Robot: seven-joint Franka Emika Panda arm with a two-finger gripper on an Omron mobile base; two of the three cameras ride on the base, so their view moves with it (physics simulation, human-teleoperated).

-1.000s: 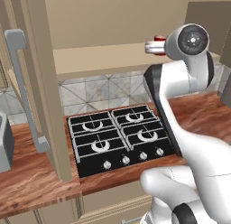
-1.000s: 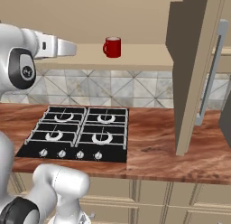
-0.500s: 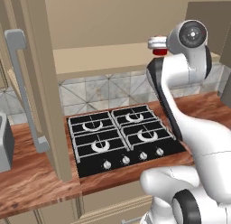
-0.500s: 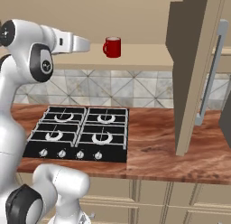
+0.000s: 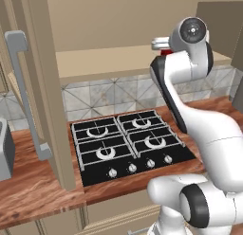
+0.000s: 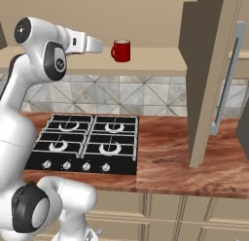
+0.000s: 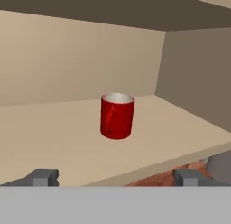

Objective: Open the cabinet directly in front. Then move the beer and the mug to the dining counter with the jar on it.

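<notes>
The cabinet (image 6: 209,65) has both doors swung open. The mug (image 6: 121,50) stands upright on the cabinet's shelf, toward its right side, with bare shelf all around. The gripper (image 7: 115,177) is level with that shelf, near the front edge, its fingers spread wide and holding nothing, apart from the mug.

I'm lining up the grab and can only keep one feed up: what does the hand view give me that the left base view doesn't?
Hand view: the whole mug upright on the cabinet shelf, ahead of the open pincer tips, untouched. Left base view: the black hob, the wood worktop and an opened door's silver handle. Both: the mug, though in the left base view the arm covers most of it.
</notes>
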